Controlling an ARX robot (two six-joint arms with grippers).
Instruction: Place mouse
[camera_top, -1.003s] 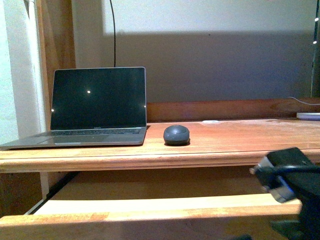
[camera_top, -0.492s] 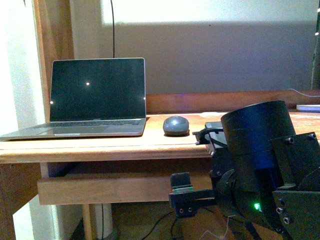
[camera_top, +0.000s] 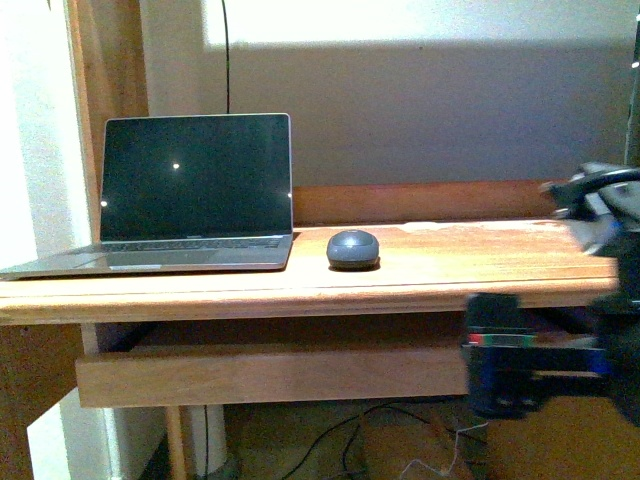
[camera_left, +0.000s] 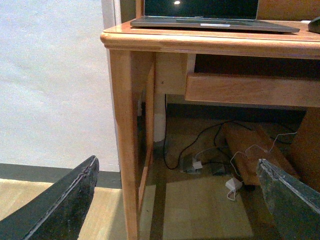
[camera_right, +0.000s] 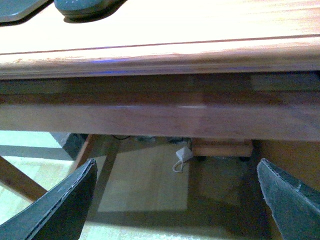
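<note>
Grey mouse (camera_top: 353, 249) sits beside your laptop (camera_top: 190, 195) (within easy reach for typing); both grippers, right (camera_right: 175, 200) and left (camera_left: 175, 200), gape empty.

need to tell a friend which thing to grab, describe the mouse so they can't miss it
Find the wooden desk with the open laptop at its left end. Just right of the laptop's front corner, apart from it, sits the mouse. It is the only small, dark grey, domed oval there, far smaller than the laptop.
</note>
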